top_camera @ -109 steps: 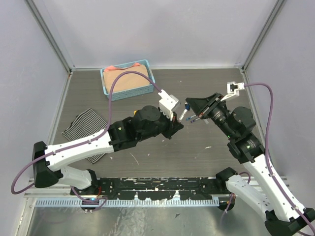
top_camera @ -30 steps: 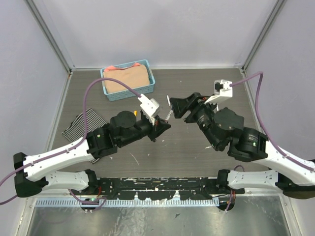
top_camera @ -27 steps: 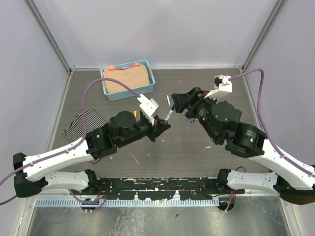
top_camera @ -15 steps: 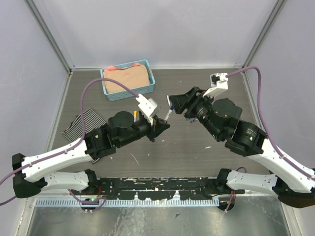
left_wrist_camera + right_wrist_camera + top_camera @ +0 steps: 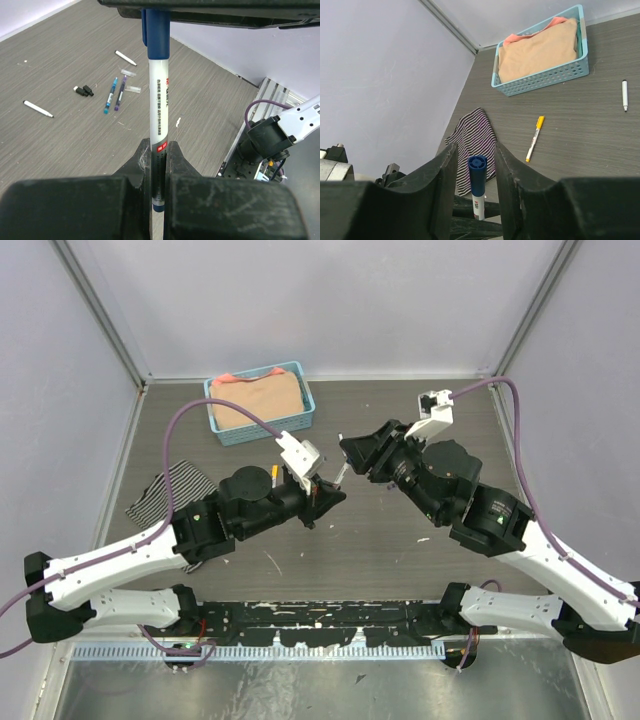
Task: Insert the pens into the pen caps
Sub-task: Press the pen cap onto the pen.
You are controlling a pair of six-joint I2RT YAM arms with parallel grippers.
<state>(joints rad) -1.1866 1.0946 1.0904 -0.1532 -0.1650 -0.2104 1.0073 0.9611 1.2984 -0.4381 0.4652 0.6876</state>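
grey table (image 5: pixel 65 135), pen (image 5: pixel 158 100) in left gripper (image 5: pixel 158 150), pointing into right gripper (image 5: pixel 476 150) (blue cap (image 5: pixel 477 175))

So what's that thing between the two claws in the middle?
A white pen with a blue cap. The left gripper clamps its barrel; the cap stands untouched between the open fingers of the right gripper. Both wrist views show it.

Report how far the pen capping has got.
Done: the yellow pen lies capped. In hand: the left gripper grips a pen wearing the blue cap, the right gripper open around it. Remaining: two white pens, a light-blue pen, a purple pen and loose black caps.
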